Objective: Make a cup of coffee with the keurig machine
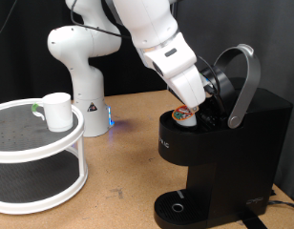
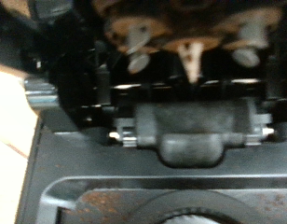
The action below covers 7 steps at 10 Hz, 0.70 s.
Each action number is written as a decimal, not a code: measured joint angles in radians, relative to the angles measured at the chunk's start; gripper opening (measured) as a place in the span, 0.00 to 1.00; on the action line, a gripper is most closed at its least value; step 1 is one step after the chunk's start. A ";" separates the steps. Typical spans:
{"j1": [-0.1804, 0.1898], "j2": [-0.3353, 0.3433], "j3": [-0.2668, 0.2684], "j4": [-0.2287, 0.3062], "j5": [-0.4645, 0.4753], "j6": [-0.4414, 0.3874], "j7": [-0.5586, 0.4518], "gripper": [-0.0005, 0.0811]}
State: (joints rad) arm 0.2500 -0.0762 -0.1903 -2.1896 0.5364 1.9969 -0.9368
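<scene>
The gripper (image 1: 192, 105) is right down at the open brew chamber of the keurig machine (image 1: 223, 157), the white arm reaching in from the exterior view's top and slanting toward the machine's raised lid. That grey-silver lid handle (image 1: 244, 81) stands tipped up and back, so the mouth of the chamber lies just beneath and slightly ahead of the fingertips, facing up and toward the exterior view's left. Something small and pale with a reddish touch sits at the chamber opening (image 1: 185, 116), likely a coffee pod, though whether the fingers clasp it or merely hover at it I cannot tell, and how wide they stand is hidden too. The wrist view is dark and blurred: black machine housing (image 2: 195, 131) fills it, with pale knobby shapes above that I can't name. The machine itself is boxy, matte black, with a round drip tray (image 1: 176, 205) at its foot, bare of any mug. The cup (image 1: 57, 111), plain white and upright, waits well apart on the upper tier of a white round two-tier rack (image 1: 52, 143) at the exterior view's left, far from the gripper.
</scene>
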 joint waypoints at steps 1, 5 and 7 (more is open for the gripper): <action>0.000 0.001 0.004 -0.006 -0.001 -0.002 0.007 0.99; 0.004 0.002 0.016 -0.031 0.028 -0.001 0.009 0.99; 0.004 0.000 0.020 -0.044 0.056 0.042 0.000 0.99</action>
State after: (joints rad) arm 0.2541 -0.0767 -0.1707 -2.2331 0.5926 2.0388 -0.9364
